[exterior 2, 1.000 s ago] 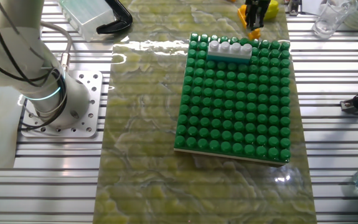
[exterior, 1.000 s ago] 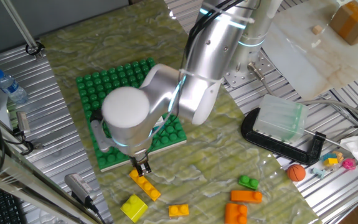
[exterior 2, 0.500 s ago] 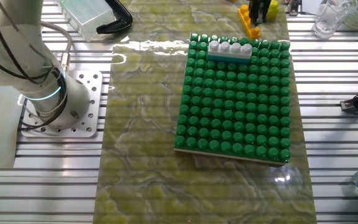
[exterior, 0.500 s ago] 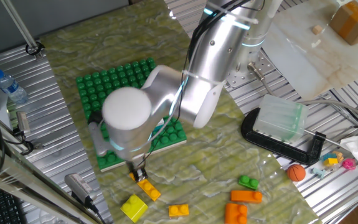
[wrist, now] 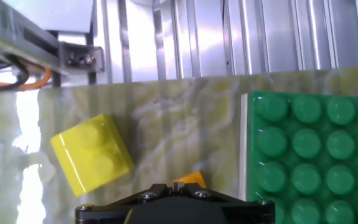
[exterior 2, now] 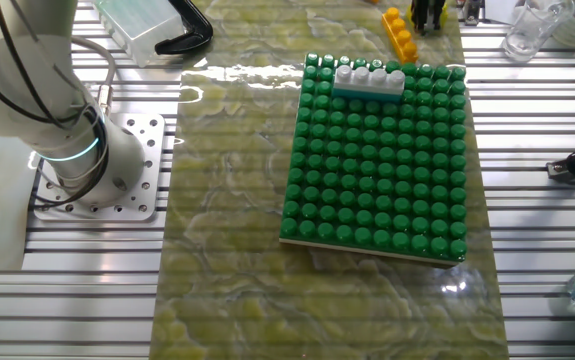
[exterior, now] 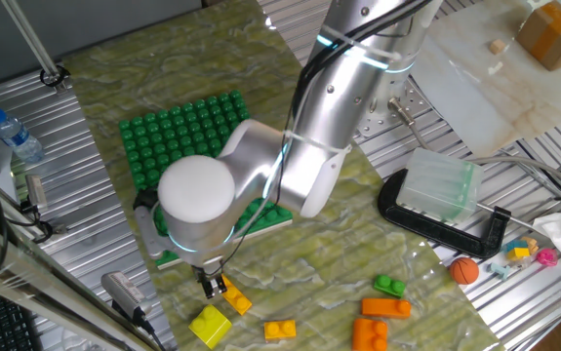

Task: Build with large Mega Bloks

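My gripper [exterior: 209, 286] is low over the mat just off the green baseplate's [exterior: 182, 136] near edge, with its jaws closed together and nothing between them. A long yellow-orange brick [exterior: 229, 294] lies right beside the fingertips; it also shows in the other fixed view [exterior 2: 400, 32] next to the gripper [exterior 2: 425, 10]. A square yellow brick [exterior: 210, 325] lies close by, and it is large in the hand view [wrist: 93, 154]. A white four-stud brick [exterior 2: 370, 80] sits on the baseplate [exterior 2: 377, 170]. Several orange bricks [exterior: 385, 308] and a green one [exterior: 389, 286] lie to the right.
A black clamp [exterior: 436, 222] holding a clear box [exterior: 440, 185], a small orange ball [exterior: 464, 269] and small toys lie at the right. A water bottle [exterior: 14, 136] and cables are at the left. The ribbed metal table [wrist: 228, 37] lies beyond the mat.
The gripper has moved away from the baseplate and sideways off the long yellow-orange brick toward the mat's edge. The brick now lies uncovered beside it.
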### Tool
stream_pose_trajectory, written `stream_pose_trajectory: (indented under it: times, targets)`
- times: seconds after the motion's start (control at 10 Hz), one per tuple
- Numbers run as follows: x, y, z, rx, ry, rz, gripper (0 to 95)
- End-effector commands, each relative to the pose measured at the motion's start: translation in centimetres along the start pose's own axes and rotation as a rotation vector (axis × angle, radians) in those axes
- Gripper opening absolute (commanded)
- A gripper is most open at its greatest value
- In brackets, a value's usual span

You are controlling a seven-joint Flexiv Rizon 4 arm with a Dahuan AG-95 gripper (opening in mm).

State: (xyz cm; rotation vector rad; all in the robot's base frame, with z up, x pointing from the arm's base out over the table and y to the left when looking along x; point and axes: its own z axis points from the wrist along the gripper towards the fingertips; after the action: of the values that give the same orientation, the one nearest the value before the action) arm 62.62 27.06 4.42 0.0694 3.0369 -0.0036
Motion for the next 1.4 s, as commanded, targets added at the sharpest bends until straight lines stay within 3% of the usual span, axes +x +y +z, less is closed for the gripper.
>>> stream_pose_trajectory:
  times: [0.1,0.3,0.6,1.0,1.2,1.4]
  targets:
    - [0.0,-0.1,0.6,-0.005,-0.025,-0.009,0.0]
    - [-0.1,-0.1,1.1,-0.005,-0.045,-0.022,0.0]
    - [0.0,-0.2,1.7,0.005,-0.04,-0.037,0.0]
    - [0.3,-0.5,1.9,0.015,0.092,-0.008,0.0]
    - [0.9,-0.4,2.0,0.027,0.173,0.016,0.0]
    - [1.9,-0.6,2.4,0.025,0.181,0.015,0.0]
